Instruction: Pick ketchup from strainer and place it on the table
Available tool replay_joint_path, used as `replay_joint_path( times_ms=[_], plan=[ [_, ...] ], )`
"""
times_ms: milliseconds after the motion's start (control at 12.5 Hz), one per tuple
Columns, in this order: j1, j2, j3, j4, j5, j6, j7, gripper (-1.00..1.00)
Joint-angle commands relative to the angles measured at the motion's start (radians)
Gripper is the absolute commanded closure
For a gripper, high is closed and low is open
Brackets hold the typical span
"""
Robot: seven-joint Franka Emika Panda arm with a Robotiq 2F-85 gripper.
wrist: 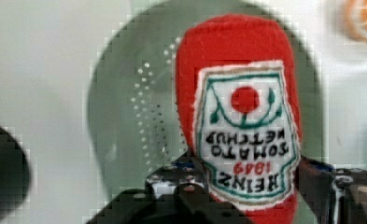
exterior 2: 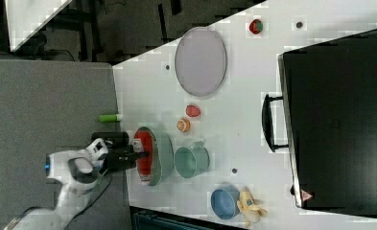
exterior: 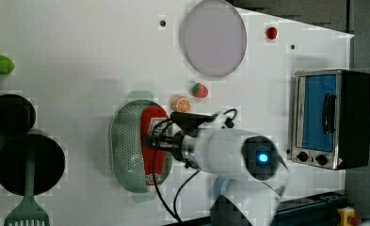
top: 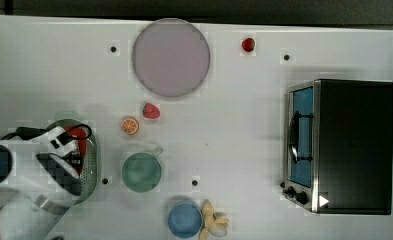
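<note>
Ketchup [wrist: 239,116] btwn pincer [wrist: 246,186] fingers, in strainer [wrist: 125,116]

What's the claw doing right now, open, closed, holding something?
Claw: closed on the red squeeze ketchup bottle, gripping its white label sides, over the pale green perforated strainer.

Top view straight overhead, left and right views high and oblique, wrist view close – all 4 share the strainer [top: 91,167].
</note>
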Motion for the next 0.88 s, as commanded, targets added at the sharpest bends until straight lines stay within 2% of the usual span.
replay_joint_path(
  times_ms=[80,400,640,880],
  plan=[
    [-0.045,-0.114,0.038,0.054,0.116,-0.097,-0.085,-0.13],
    [-0.115,-0.21,0.033,0.114,0.257,-0.256,-0.292,-0.13],
    [-0.185,-0.271,0.007,0.151,0.264,-0.367,-0.384,-0.13],
    [-0.246,-0.333,-0.063,0.169,0.264,-0.392,-0.539,-0.13]
  ],
)
